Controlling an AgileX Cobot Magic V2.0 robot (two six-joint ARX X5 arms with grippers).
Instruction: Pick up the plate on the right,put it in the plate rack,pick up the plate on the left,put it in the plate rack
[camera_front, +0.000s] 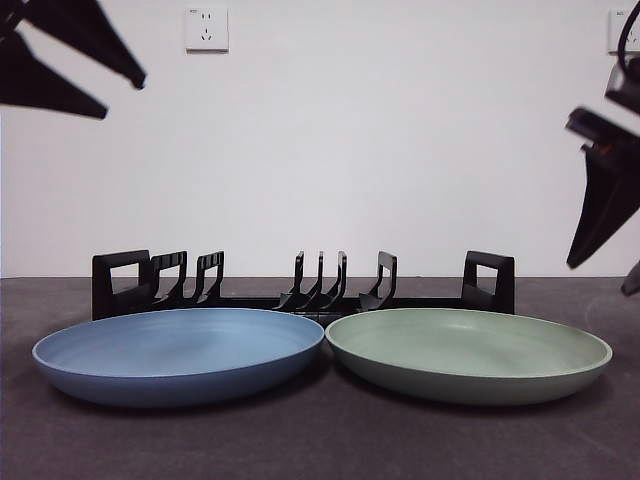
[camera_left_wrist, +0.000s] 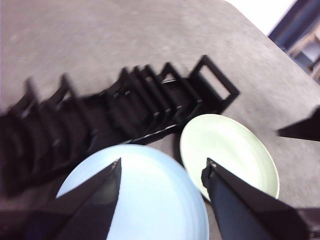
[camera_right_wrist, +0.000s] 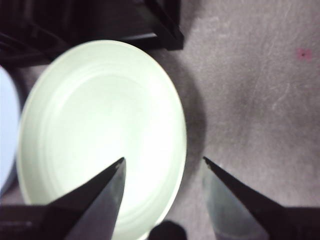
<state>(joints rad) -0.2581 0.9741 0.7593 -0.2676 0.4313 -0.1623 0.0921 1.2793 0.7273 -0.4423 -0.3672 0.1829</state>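
Observation:
A green plate (camera_front: 470, 352) lies on the right of the dark table and a blue plate (camera_front: 178, 352) on the left, their rims almost touching. Behind them stands the long black plate rack (camera_front: 300, 290), with nothing in its prongs. My right gripper (camera_front: 605, 262) hangs open at the right edge, above the green plate's outer rim; in the right wrist view its jaws straddle that rim of the green plate (camera_right_wrist: 100, 130) from above. At the top left corner my left gripper (camera_front: 125, 95) is open and high up, with the blue plate (camera_left_wrist: 145, 195) below it.
A white wall with two sockets (camera_front: 206, 29) rises behind the table. The dark grey tabletop (camera_front: 320, 440) runs in front of the plates and to the right of the green plate (camera_right_wrist: 250, 100).

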